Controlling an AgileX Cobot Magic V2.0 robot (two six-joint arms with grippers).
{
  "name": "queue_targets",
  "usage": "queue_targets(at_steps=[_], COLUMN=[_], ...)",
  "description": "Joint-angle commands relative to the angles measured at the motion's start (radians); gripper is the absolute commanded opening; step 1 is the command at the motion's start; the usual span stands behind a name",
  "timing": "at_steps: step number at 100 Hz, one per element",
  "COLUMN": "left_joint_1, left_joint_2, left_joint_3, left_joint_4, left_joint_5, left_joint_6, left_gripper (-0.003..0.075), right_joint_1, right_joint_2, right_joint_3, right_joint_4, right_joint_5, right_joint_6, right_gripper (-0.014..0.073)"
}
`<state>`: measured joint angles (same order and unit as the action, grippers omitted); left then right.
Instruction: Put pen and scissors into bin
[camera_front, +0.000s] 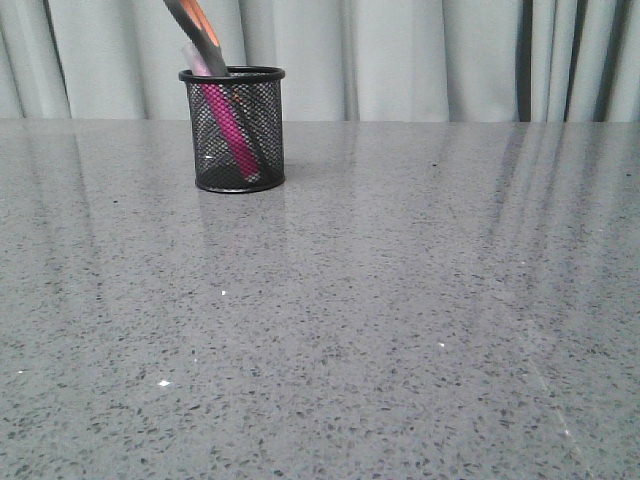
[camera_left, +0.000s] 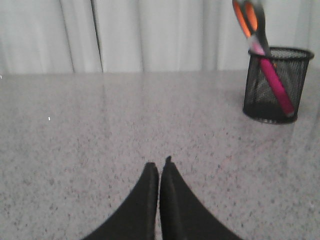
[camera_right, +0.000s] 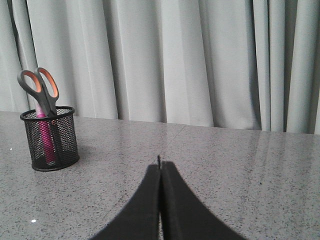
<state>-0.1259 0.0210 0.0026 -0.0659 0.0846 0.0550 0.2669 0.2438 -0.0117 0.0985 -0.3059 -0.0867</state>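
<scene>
The black mesh bin (camera_front: 237, 130) stands at the back left of the grey table. The magenta pen (camera_front: 228, 128) leans inside it. The scissors (camera_front: 196, 28) stand in it too, blades down, with the grey and orange handles sticking out over the rim. The left wrist view shows the bin (camera_left: 274, 85), pen (camera_left: 278, 86) and scissors (camera_left: 248, 21) well ahead of my left gripper (camera_left: 160, 166), which is shut and empty. From the right wrist, the bin (camera_right: 50, 138), pen (camera_right: 46, 139) and scissors (camera_right: 41, 89) lie far off to one side of my right gripper (camera_right: 160, 166), shut with nothing held.
A pale curtain (camera_front: 400, 55) hangs along the table's far edge. The speckled grey tabletop (camera_front: 380, 320) stretches to the front and right of the bin. Neither arm appears in the front view.
</scene>
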Motion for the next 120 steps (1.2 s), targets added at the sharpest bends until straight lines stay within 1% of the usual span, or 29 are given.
queue_targets(at_steps=[1,15,23,109,114,120], left_joint_1=[0.000,0.000,0.000,0.000,0.000,0.000], left_joint_2=[-0.021,-0.050,-0.050,-0.050,-0.050,-0.050], left_joint_3=[0.023,0.023,0.023,0.023,0.023,0.023], left_joint_4=[0.004,0.006,-0.032,-0.032,-0.032,-0.032], left_joint_5=[-0.057,-0.063,-0.063,-0.064,-0.064,-0.064], left_joint_6=[-0.013,-0.013,-0.013,-0.013,-0.013,-0.013], left_gripper=[-0.0022,-0.0022,-0.0022,-0.0022,-0.0022,-0.0022], right_joint_1=[-0.007,-0.007,-0.007,-0.007,-0.007,-0.011], right_joint_2=[0.005,0.005,0.005,0.005,0.001,-0.018], right_joint_3=[-0.025,-0.025,-0.025,-0.025,-0.025,-0.025], right_joint_4=[-0.012,-0.012,-0.012,-0.012,-0.012,0.002], right_joint_5=[-0.087,-0.087,-0.087,-0.089,-0.072,0.002], right_joint_6=[-0.007,-0.007,-0.007,-0.007,-0.007,-0.007], right_gripper=[-0.0068,-0.0068,-0.0068,-0.0068,-0.0068,-0.0068])
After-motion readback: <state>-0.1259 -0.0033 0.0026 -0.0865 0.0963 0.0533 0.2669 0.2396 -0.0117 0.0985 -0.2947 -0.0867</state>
